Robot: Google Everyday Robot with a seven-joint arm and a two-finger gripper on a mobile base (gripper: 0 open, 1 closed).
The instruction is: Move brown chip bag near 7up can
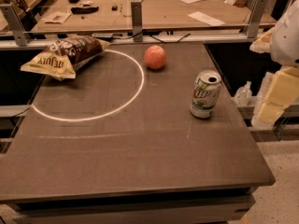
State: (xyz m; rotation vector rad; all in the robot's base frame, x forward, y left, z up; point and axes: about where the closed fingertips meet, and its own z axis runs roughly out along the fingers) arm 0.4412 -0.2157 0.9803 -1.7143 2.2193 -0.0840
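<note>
The end effector (276, 99) hung beside the tabletop (140, 162) edge, spread wide open. The 7up can (205, 94) stood near it, the brown chip bag (65, 55) well apart from it.

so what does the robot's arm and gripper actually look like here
The arm, at the right edge, has a smooth, rounded white shell. Below it, the gripper is made of blocky cream-yellow segments. No cables or markings show.
</note>
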